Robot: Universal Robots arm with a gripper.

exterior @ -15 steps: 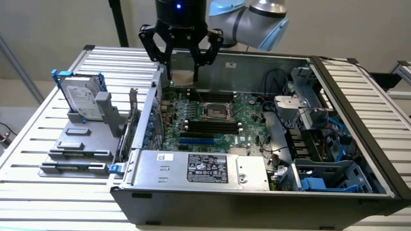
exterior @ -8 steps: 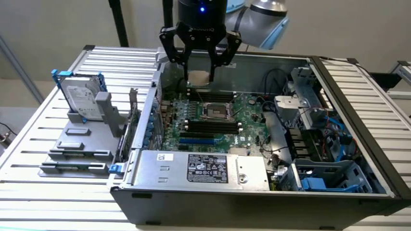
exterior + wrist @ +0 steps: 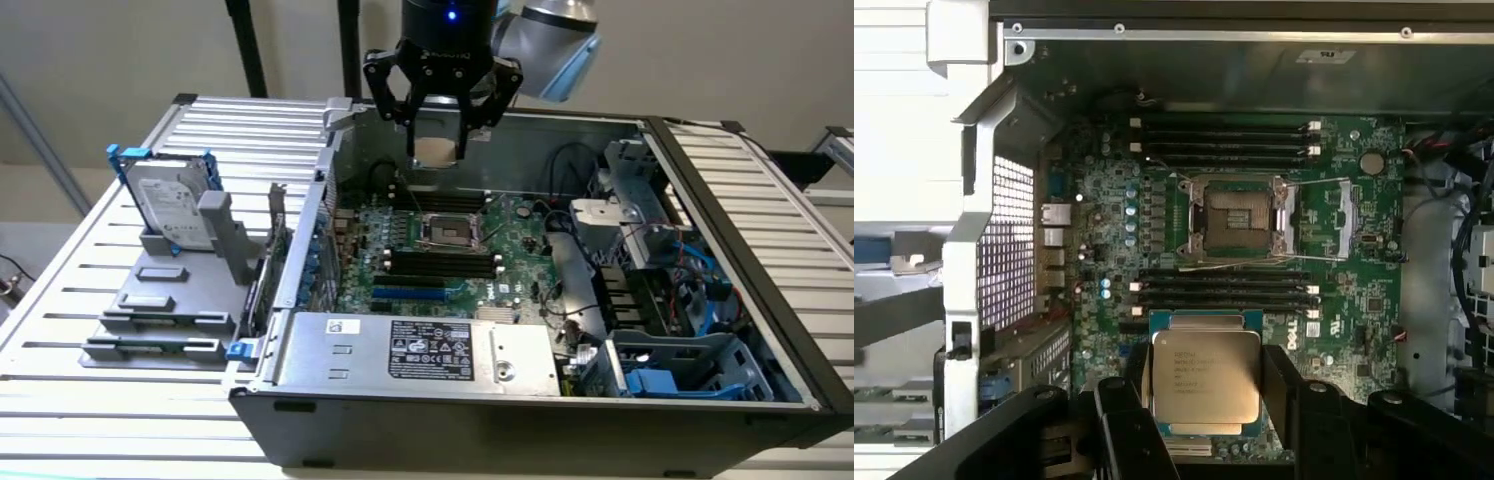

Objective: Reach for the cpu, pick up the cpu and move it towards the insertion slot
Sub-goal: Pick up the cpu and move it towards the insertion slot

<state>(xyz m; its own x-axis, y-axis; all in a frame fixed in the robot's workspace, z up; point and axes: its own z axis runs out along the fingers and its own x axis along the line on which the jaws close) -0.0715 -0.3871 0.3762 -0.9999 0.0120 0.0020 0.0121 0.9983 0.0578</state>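
My gripper [image 3: 438, 138] hangs high over the back of the open computer case, shut on the cpu [image 3: 435, 154], whose pale tan face shows between the black fingers. In the wrist view the cpu [image 3: 1206, 388] appears as a silver-grey square with printed text, clamped on two opposite sides by the fingers [image 3: 1122, 425] of the gripper [image 3: 1204, 405]. The insertion slot [image 3: 449, 233], a shiny metal frame with a dark centre, lies on the green motherboard below and in front of the gripper. It is uncovered in the wrist view, and the insertion slot [image 3: 1239, 215] stands apart from the held chip.
Long black memory slots [image 3: 441, 262] run beside the socket. A silver power supply [image 3: 427, 350] fills the case front. Cables and drive bays [image 3: 667, 290] crowd the exterior view's right. A hard drive with blue frame [image 3: 167, 200] stands on a grey holder at the left. The case's walls [image 3: 327, 170] rise around the board.
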